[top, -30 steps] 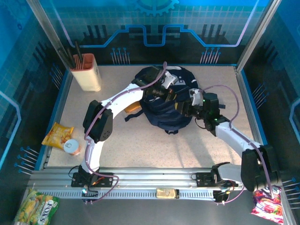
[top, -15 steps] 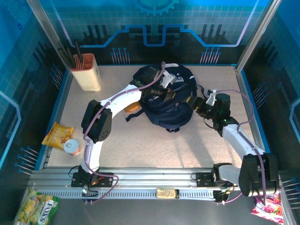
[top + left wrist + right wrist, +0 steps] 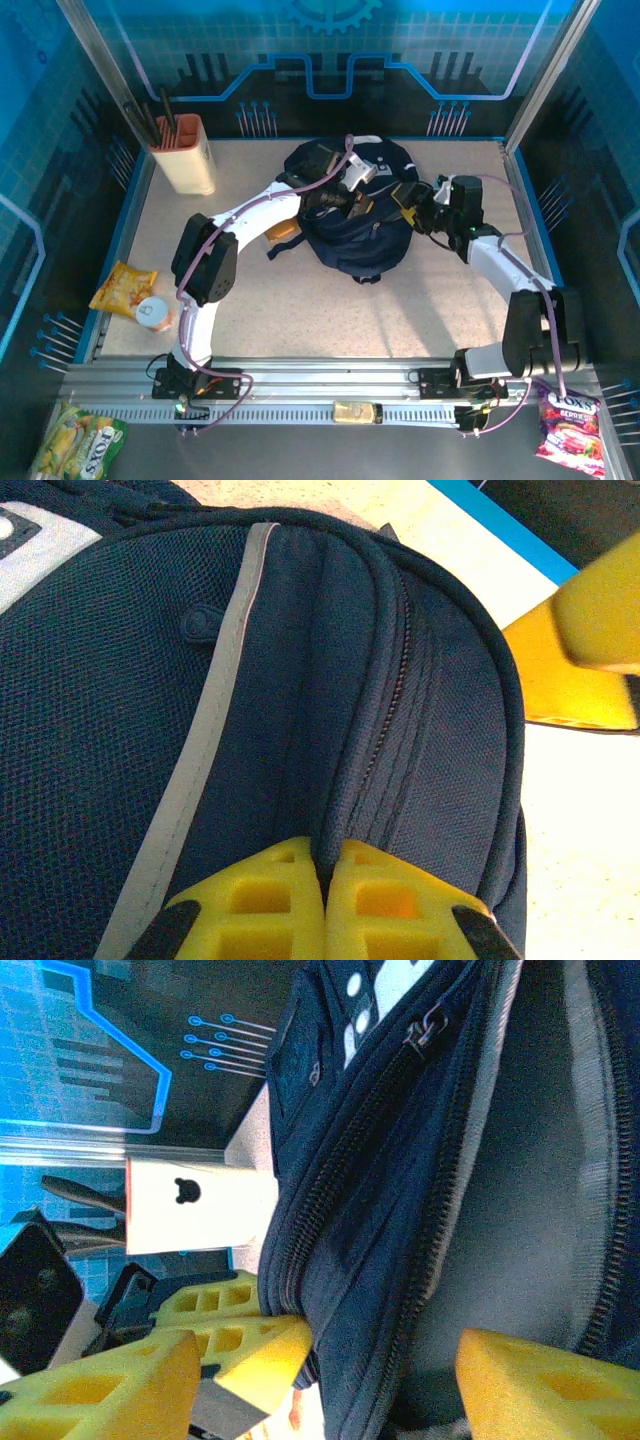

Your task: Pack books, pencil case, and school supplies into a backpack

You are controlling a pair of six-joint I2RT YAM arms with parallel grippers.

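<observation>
The navy backpack (image 3: 350,225) lies at the table's middle back, its pale stripe (image 3: 200,770) and zipper (image 3: 430,1030) seen close in the wrist views. My left gripper (image 3: 347,204) reaches over it from the left. That gripper (image 3: 325,858) is shut on a fold of the backpack's fabric beside a zipper seam. At the bag's right side my right gripper (image 3: 413,206) stands open, the backpack's (image 3: 400,1210) edge lying between its yellow fingers (image 3: 540,1385) untouched. Books and pencil case are hidden.
A beige holder (image 3: 185,155) with dark-handled utensils stands back left. An orange-brown item (image 3: 283,231) lies under the left arm beside the bag. A yellow snack bag (image 3: 125,288) and a can (image 3: 153,312) sit front left. Blue walls ring the table.
My right gripper has shifted slightly at the backpack's right side. The left gripper has stayed shut on the fabric.
</observation>
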